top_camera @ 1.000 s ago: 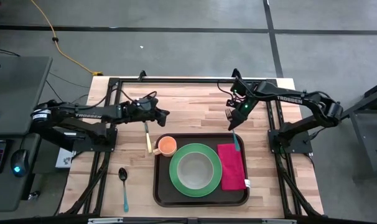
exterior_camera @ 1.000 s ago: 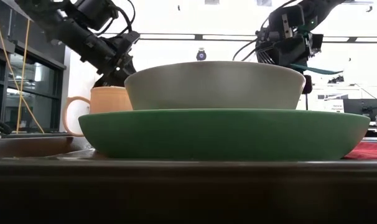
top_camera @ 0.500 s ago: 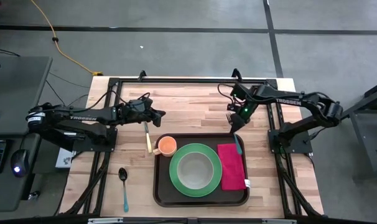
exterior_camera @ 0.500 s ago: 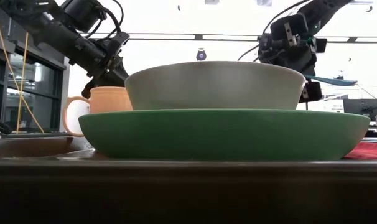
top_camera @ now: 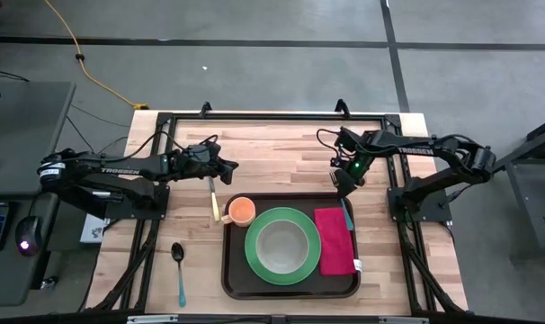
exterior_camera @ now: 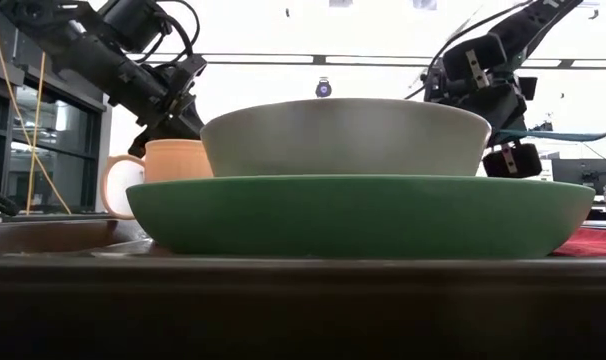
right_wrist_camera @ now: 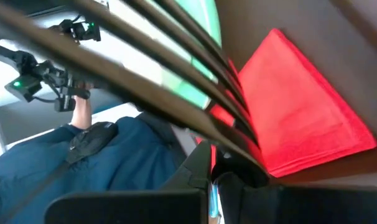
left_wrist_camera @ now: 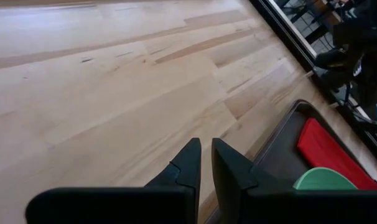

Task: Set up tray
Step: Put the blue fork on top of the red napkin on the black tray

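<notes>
spoon (top_camera: 178, 267) on table | knife (top_camera: 213, 197) beside mug (top_camera: 241, 211) | yellow cable (top_camera: 85, 58) on floor

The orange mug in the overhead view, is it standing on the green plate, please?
No, the orange mug stands on the tray beside the green plate, not on it.

The tray (top_camera: 290, 286) — large, dark brown, rectangular, with rounded corners and a raised rim — lies flat on the wooden table's near half, long side running left to right.

Bare table (top_camera: 281, 153) behind the crowded tray (top_camera: 235, 274)
</notes>
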`<state>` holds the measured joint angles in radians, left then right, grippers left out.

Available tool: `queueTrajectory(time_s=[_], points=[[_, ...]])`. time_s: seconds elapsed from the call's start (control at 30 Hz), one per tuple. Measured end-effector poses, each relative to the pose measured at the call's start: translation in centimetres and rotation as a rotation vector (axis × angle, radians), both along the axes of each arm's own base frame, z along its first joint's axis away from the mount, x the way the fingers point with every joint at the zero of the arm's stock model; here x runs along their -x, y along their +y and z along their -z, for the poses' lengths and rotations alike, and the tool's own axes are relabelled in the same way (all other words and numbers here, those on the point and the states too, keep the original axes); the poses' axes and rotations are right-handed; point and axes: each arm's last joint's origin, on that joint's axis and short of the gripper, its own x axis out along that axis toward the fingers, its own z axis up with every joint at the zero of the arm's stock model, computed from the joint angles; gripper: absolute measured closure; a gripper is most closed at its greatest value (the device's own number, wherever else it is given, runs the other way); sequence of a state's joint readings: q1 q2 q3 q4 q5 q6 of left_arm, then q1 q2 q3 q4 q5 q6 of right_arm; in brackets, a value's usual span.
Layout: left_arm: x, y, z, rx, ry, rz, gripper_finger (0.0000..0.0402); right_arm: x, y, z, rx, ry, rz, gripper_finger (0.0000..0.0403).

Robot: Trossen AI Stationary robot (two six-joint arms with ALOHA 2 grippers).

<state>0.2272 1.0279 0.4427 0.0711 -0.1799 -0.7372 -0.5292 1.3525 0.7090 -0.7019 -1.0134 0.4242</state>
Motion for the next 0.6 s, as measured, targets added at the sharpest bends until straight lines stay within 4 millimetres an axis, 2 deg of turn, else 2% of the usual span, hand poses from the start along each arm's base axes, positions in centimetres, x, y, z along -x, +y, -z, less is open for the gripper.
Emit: queueTrajectory(time_s=[0.33, 0.6], points=[[0.1, 0.0, 0.2, 0.002, 0.021, 0.001, 0.0334, -0.1, 1.6, 0.9, -0.044, -0.002, 0.008, 0.0403], [0.1, 0.0, 0.2, -0.001, 0.023, 0.003, 0.0334, 0.9, 3.1, 1.9, -0.089, -0.011, 0.114, 0.0403]])
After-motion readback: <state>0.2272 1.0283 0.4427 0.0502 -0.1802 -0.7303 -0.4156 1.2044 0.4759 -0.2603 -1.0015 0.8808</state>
